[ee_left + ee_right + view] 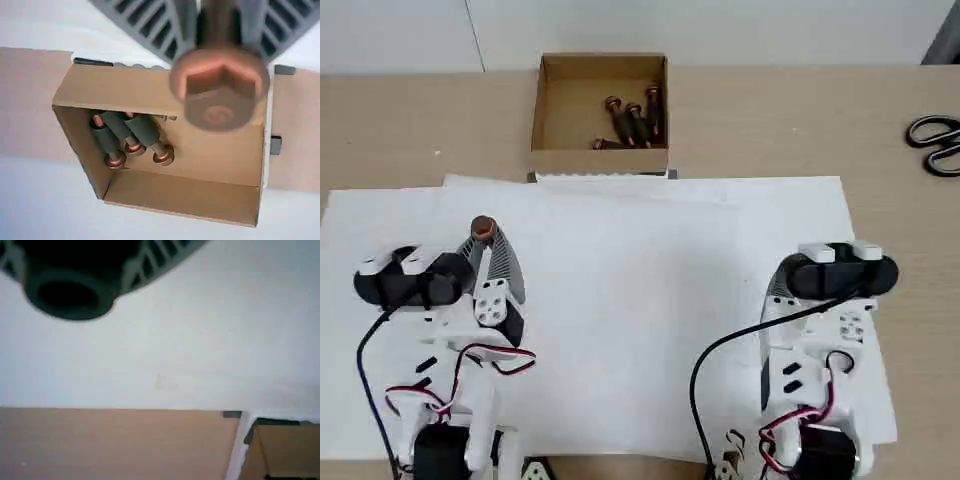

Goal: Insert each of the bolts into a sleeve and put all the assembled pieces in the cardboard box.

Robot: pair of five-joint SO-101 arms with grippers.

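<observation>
High view: left claw [485, 243] points at the box [601, 160], clamping a bolt [483, 228]; right claw [115, 265] clamps a sleeve [67, 295].

Arms: white printed shells on left arm [450, 345] and right arm [810, 350] — alike.
Motors: black blocks [400, 282] at wrists.
Cables: black lead [693, 385]; red-and-white twisted wires [500, 352].
Fingers: grey, slotted ribs [142, 20].

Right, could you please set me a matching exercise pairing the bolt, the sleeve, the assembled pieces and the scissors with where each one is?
Things:
1. bolt
2. sleeve
3. assembled pieces
4. scissors

Places:
A. in the box
B. on the bare table
C. between the left fingers
D. between the right fingers

Pairs: 1-C, 2-D, 3-A, 4-B.
</observation>
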